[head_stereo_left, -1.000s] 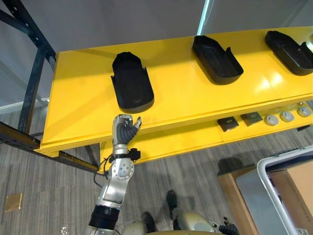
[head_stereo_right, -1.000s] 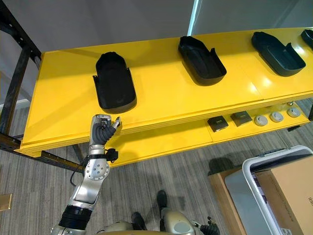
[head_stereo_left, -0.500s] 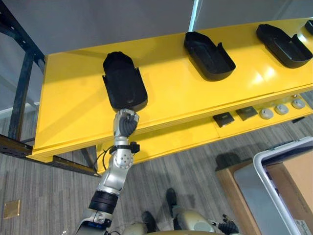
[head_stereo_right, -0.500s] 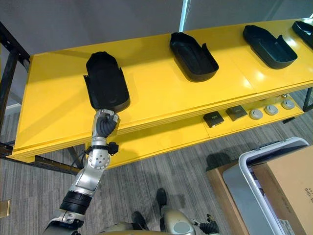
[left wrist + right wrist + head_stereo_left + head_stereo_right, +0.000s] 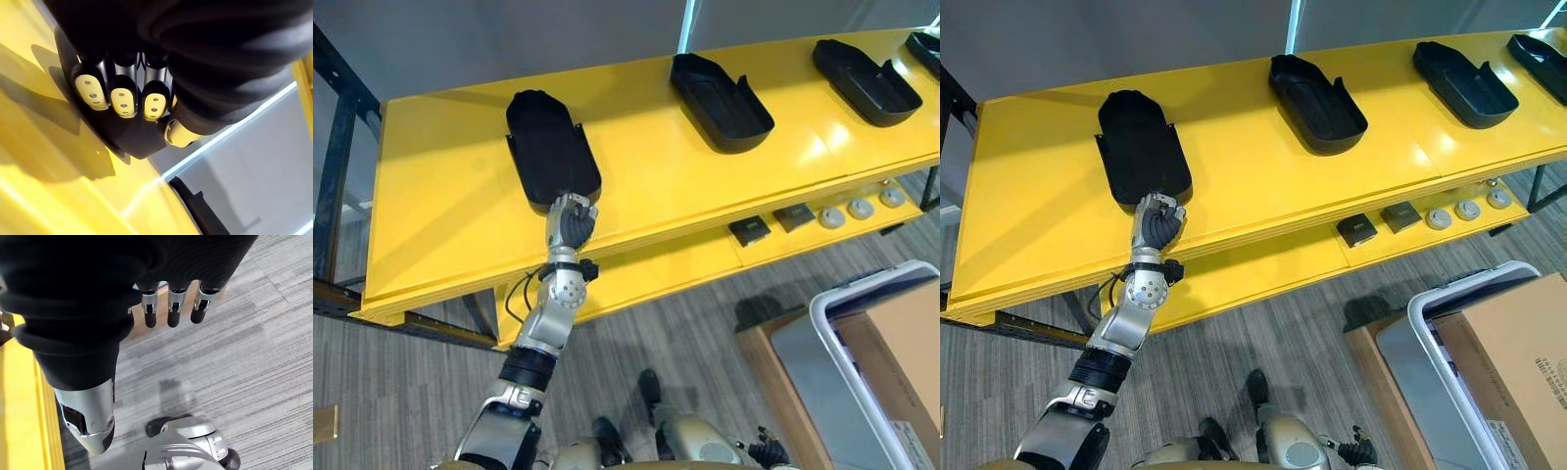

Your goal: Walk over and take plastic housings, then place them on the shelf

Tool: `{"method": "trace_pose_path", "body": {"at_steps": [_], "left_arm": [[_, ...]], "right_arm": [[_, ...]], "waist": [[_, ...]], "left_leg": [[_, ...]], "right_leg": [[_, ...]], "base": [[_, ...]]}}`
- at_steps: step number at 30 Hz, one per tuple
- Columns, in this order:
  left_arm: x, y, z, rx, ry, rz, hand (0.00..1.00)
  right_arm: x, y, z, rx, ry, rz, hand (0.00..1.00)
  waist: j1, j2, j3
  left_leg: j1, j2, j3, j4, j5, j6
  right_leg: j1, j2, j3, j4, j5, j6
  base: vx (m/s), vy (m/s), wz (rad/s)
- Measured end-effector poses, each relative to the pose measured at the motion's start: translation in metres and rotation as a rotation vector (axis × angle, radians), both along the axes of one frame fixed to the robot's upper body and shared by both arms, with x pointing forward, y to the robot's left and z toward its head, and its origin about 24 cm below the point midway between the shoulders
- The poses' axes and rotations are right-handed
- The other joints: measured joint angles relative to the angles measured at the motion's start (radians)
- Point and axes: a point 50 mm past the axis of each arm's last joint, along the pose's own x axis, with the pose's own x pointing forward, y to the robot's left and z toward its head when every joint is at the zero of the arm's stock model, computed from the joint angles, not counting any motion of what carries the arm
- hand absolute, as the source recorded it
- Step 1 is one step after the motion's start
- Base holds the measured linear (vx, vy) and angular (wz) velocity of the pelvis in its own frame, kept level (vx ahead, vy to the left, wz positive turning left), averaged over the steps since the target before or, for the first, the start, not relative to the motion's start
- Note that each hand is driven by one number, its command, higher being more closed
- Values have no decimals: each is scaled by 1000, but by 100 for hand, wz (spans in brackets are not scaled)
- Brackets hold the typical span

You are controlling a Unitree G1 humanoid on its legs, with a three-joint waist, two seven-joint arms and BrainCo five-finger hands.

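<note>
The left hand [image 5: 570, 221] is being held clenched, gripping nothing, against the near end of the black housing [image 5: 551, 147], which is lying just past it on the yellow shelf [image 5: 440, 225]. The housing is probably being nudged into place, so next the hand should be pulled away. The right hand [image 5: 171, 308] is being hung loose.

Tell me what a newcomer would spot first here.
The bright yellow shelf stands out, with black housings spaced along it. The left hand, curled, is at the near end of the leftmost housing. The right hand hangs open over the grey floor.
</note>
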Motion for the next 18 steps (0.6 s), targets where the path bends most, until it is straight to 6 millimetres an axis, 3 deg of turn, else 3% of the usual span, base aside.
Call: {"method": "trace_pose_path", "body": {"at_steps": [12,18], "left_arm": [[18,34,30,45,-50,111,100],[24,35,39,51,-63,115,100]], "right_arm": [[5,9,1,20,-27,4,0],[6,10,2,20,-36,10,0]], "waist": [[-2,-42,23],[1,-49,40]], "left_leg": [[-51,49,13,90,-32,-5],[-61,57,9,106,-37,-10]], "right_leg": [[-17,23,9,-22,28,-14],[-17,26,2,-27,30,-17]], "base": [[0,0,-5],[-5,1,1]]}}
